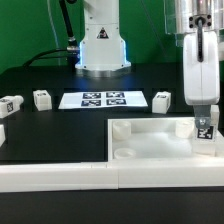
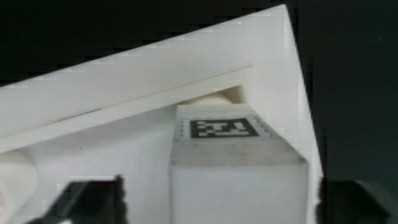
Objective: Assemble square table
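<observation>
The white square table top [image 1: 150, 140] lies at the exterior view's right with its raised rim up; a round socket [image 1: 122, 129] shows at one corner. My gripper [image 1: 203, 112] is open around a short white leg [image 1: 205, 135] with a black-white tag, upright at the top's far right corner. I cannot tell whether the leg sits in a socket. In the wrist view the leg [image 2: 240, 175] stands between my dark fingers [image 2: 98, 200], above the top's corner [image 2: 143, 100]. Three loose legs lie behind: one [image 1: 10, 104], another [image 1: 41, 98], a third [image 1: 161, 99].
The marker board [image 1: 103, 99] lies flat behind the table top. A long white bar [image 1: 60, 176] runs along the front edge. The arm's white base [image 1: 100, 45] stands at the back on the black table.
</observation>
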